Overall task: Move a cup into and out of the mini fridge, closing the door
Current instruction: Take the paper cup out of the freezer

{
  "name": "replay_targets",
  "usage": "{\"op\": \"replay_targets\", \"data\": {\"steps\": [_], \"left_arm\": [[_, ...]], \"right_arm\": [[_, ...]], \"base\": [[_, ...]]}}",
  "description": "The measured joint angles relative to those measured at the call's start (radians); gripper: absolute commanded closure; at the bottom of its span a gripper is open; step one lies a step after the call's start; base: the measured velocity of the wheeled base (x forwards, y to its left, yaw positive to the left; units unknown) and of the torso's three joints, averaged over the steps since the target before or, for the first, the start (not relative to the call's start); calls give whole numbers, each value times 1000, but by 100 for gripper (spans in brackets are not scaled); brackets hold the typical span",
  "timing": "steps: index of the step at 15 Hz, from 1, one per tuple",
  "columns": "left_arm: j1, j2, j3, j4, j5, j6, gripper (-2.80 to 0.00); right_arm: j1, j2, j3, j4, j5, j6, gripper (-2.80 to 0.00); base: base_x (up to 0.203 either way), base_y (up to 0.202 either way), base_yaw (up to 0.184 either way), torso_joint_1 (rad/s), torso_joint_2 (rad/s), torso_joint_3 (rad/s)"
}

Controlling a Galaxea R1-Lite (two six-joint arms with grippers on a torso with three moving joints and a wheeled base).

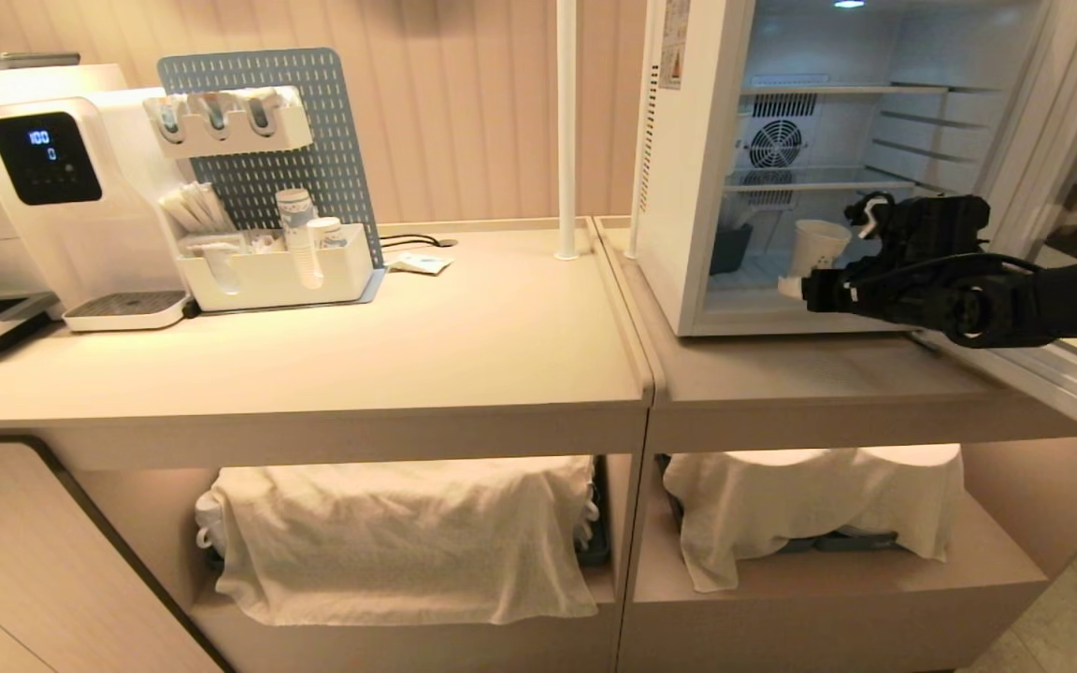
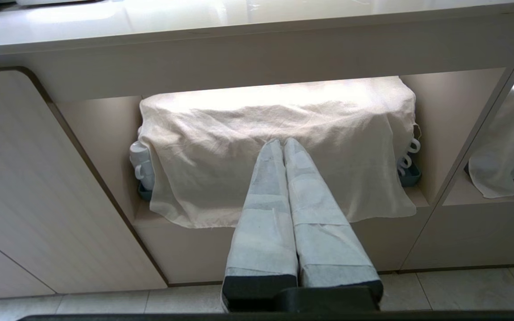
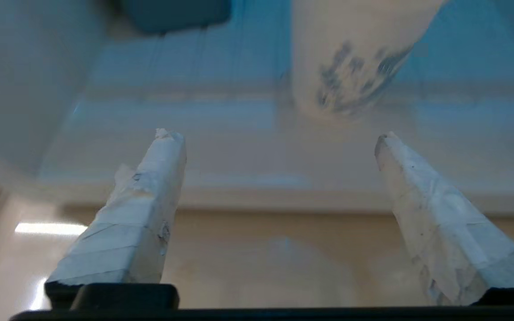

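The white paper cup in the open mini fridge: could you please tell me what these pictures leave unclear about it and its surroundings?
- White paper cup with blue print: head view, the right gripper covers its base, so standing or tilted is unclear; right wrist view shows it blurred.
- Dark-glass fridge door: cut off by the head view's edge.
- Dark object on the white mini fridge's floor: too dim to identify.

Warm, even room light covers the tabletop [image 1: 464, 336]. A lamp in the ceiling of the fridge [image 1: 688, 187] casts cool blue-white light inside. Strip lighting under the tabletop overexposes the cloths [image 1: 398, 533]. In the right wrist view the cup [image 3: 350, 58] is blurred and out of focus. The head view bows straight lines near its edges.
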Motion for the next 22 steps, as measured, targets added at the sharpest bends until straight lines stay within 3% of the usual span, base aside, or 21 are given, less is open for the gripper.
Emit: {"op": "replay_targets", "data": {"steps": [7,22], "left_arm": [[0,0,0,0,0,0,0],[0,0,0,0,0,0,0]], "right_arm": [[-34,128,-183,-39,2,-56,-280],[-38,277,-279,-241,7,-18,-280]], "base": [[0,0,0,0,0,0],[0,0,0,0,0,0]]}}
